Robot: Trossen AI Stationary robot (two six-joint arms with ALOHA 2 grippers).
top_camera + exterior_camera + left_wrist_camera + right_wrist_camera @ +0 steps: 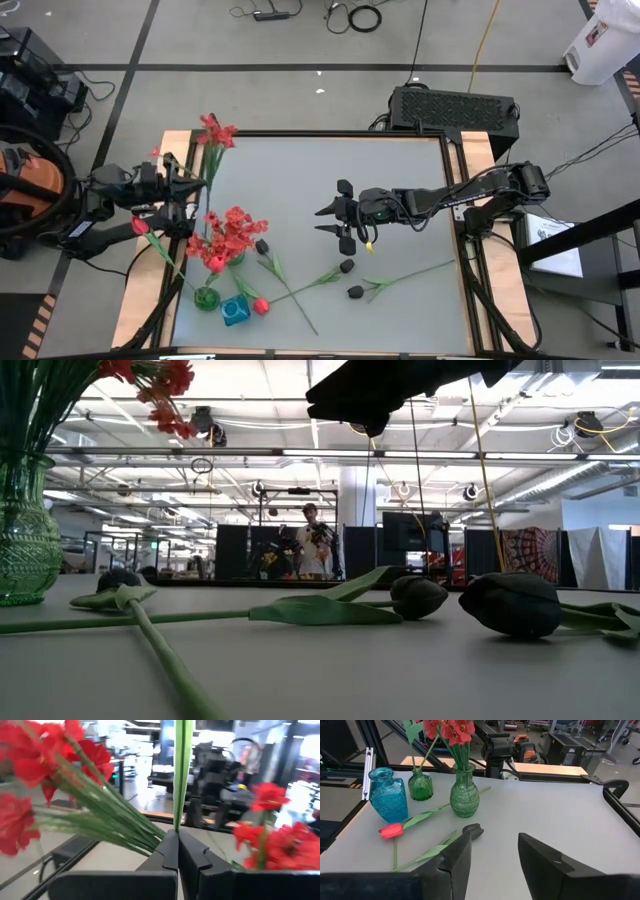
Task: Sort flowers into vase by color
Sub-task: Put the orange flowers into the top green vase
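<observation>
A: What is being risked at this point?

B: A thin green stem [182, 770] is being pinched between the closed fingers of the left tool [178, 851], just beside the tall green vase [464, 796]. If the stem is being lowered at a slant, it is likely to be caught on the frilly red blooms [232, 236] already crowding that vase, and the vase is then being put at risk of tipping (its neck looks narrow). The stem could also be slipping in so slight a grip.

A: And the right tool [338, 222]?

B: It is being held above the bare middle of the desk [330, 170], well apart from the tall green vase, with its fingers standing apart and nothing between them. If it is being sent down for a flower at a poor angle, a thin stem is likely to be pushed along the desk rather than picked up.

A: How are the flowers looking?

B: Long green stems with leaves are being seen; a red-pink tulip [391, 830] is lying near the blue vase [388, 794], beside the tall green vase. A black bud [474, 831] is lying closer to the right tool, and more black buds [511, 603] are lying farther from the vase. A small green vase [420, 784] is holding a single stem.
</observation>
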